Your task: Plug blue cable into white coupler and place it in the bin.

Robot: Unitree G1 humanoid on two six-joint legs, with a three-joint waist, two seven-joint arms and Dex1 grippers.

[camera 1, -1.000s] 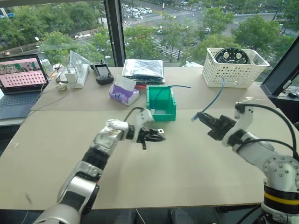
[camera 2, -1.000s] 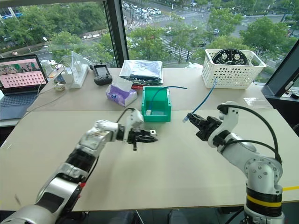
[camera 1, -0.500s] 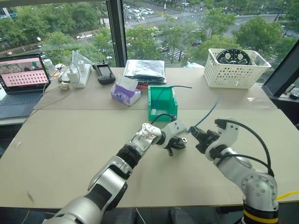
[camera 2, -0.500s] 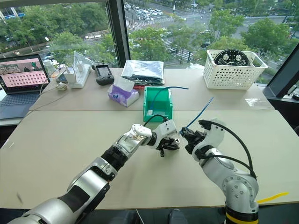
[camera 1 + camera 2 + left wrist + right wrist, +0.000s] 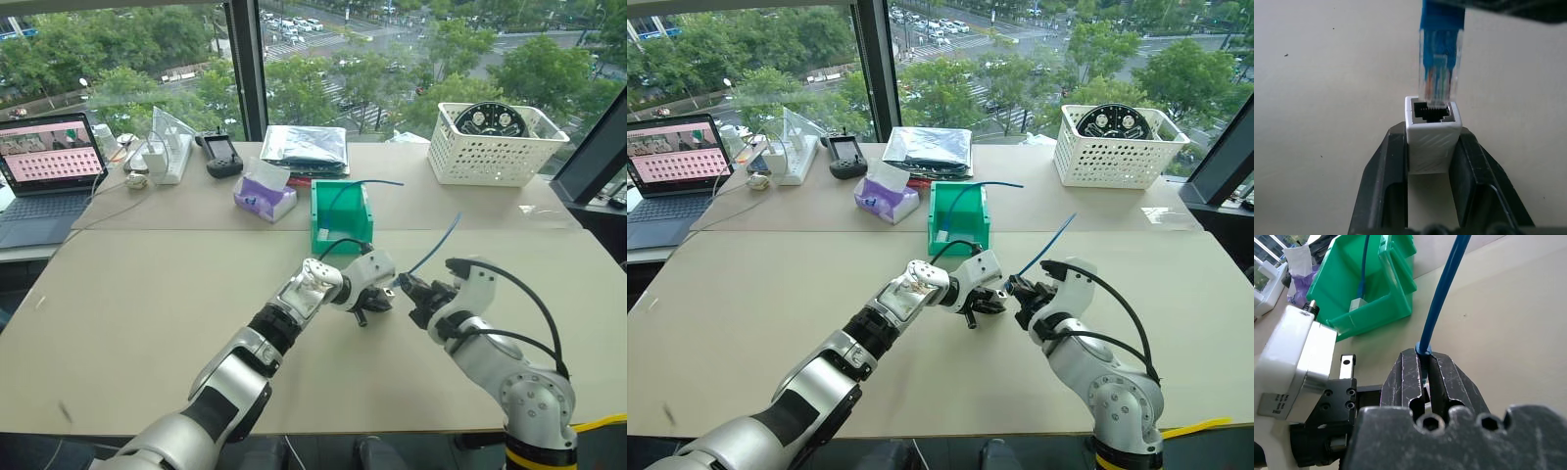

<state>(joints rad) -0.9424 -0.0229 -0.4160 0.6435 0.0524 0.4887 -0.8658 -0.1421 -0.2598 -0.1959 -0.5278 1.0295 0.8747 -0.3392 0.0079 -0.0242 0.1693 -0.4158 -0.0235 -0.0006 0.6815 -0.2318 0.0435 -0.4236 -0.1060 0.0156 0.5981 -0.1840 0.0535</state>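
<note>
My left gripper [image 5: 1432, 136] is shut on the white coupler [image 5: 1432, 139], its socket facing away from the wrist. The clear plug of the blue cable [image 5: 1439, 73] stands at the socket's mouth, its tip just touching the opening. That cable [image 5: 437, 241] is pinched just behind the plug by my shut right gripper [image 5: 1423, 358], and its free length rises up and away. Both grippers meet above the table a short way in front of the green bin [image 5: 341, 227], the left gripper [image 5: 376, 295] beside the right gripper [image 5: 406, 291].
Another blue cable with a white piece [image 5: 1357, 304] lies inside the bin. Behind it are a purple tissue pack [image 5: 263, 197], a silver bag [image 5: 306, 147], a handheld controller [image 5: 220, 154] and a laptop [image 5: 47, 162]. A white lattice basket [image 5: 493, 147] stands at the far right.
My left gripper has swung right with the coupler, and my right gripper has come down and left with the cable, bringing plug and socket together. Over the last half second little has moved.
</note>
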